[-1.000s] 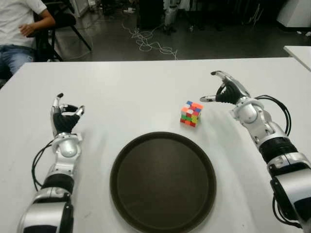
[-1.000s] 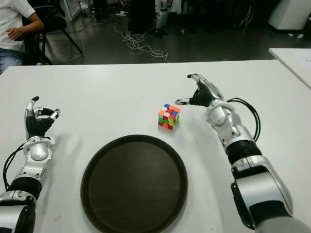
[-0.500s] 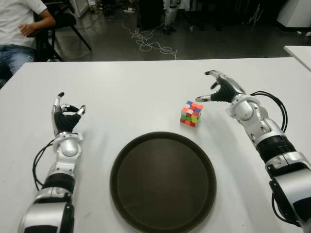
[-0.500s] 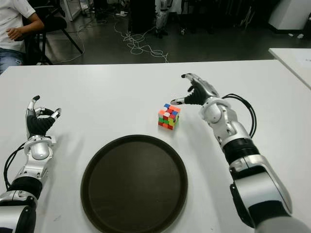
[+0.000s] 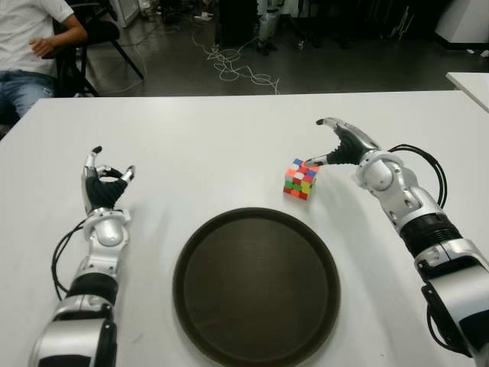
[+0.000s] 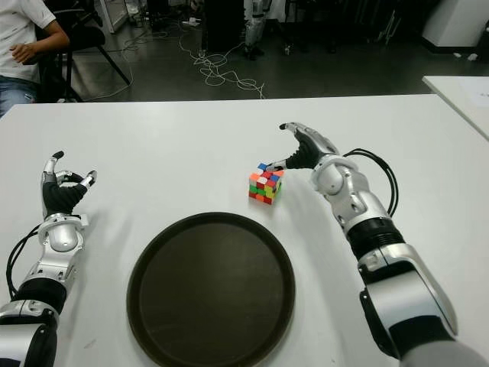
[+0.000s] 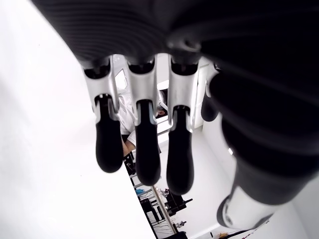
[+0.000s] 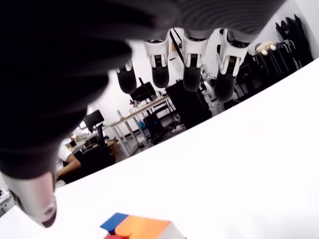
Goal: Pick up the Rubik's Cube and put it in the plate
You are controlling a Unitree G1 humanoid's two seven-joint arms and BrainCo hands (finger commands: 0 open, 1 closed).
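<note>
One multicoloured Rubik's Cube (image 5: 301,179) stands on white table (image 5: 229,145), just behind round dark brown plate (image 5: 256,287), not touching it. Right hand (image 5: 345,145) at cube's far right top corner, fingers (image 8: 192,74) spread apart, thumb tip near cube edge, nothing gripped. Left hand (image 5: 102,187) well left of plate, fingers (image 7: 144,149) loosely curled, holding nothing.

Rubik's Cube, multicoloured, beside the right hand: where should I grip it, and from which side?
Pinch the multicoloured Rubik's Cube across two opposite upright faces, coming from above on its right. It sits flat on the white table, and the open right hand hovers there; the dark round plate lies nearer the robot.
</note>
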